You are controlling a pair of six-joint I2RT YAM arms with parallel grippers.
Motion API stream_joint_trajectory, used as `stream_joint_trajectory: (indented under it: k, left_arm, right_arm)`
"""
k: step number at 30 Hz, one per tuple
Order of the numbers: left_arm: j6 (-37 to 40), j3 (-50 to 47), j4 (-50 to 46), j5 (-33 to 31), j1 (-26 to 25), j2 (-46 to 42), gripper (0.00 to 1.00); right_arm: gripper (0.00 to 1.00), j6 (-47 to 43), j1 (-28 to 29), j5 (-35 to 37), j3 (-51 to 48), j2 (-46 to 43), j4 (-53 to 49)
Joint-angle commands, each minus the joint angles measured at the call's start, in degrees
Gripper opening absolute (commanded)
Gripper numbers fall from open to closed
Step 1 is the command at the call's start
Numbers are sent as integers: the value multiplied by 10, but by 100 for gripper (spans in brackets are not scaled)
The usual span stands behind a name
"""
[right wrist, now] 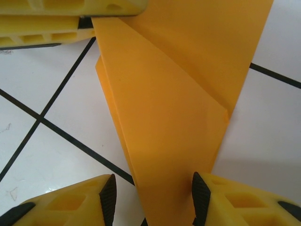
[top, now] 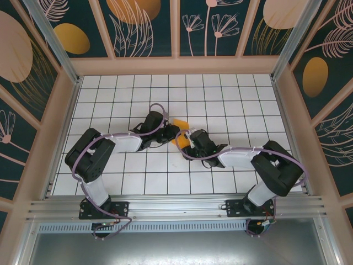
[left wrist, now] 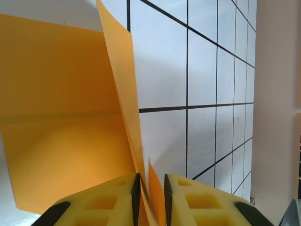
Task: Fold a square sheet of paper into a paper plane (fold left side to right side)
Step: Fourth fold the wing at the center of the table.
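Note:
The orange sheet of paper (top: 180,126) lies at the table's middle, folded into a tapering shape with diagonal creases (right wrist: 164,103). My left gripper (top: 167,131) reaches it from the left. In the left wrist view its jaws (left wrist: 151,188) stand nearly together, slightly open around a raised flap of the paper (left wrist: 61,117) that stands up off the tiles. My right gripper (top: 188,142) comes in from the right. Its jaws (right wrist: 153,193) are open and straddle the paper's narrow end, which lies flat between the pads. The left gripper's yellow fingers (right wrist: 61,7) show at the paper's far end.
The white tiled table (top: 231,105) has black grid lines and is walled by a wooden frame with patterned panels (top: 176,27). An aluminium rail (top: 176,207) runs along the near edge by both arm bases.

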Motion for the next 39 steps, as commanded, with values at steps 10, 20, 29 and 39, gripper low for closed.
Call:
stream_joint_trajectory:
  k: [10,20,29,39]
  left_arm:
    - [12,15,-29,-21,-4,-28,35]
    - [25,-12,-62,-49,5,-79,54]
    - [41,-52,-103,-85,21,-159,63]
    - [40,-51,-62,-38,17,-84,34]
  right_arm:
    - [34,-5,5,11,13,14,16]
    - [10,7,1,-12,6,22,20]
    - [3,40,-29,-107,-4,14,40]
    - [0,88,-74,-241,-10,9,64]
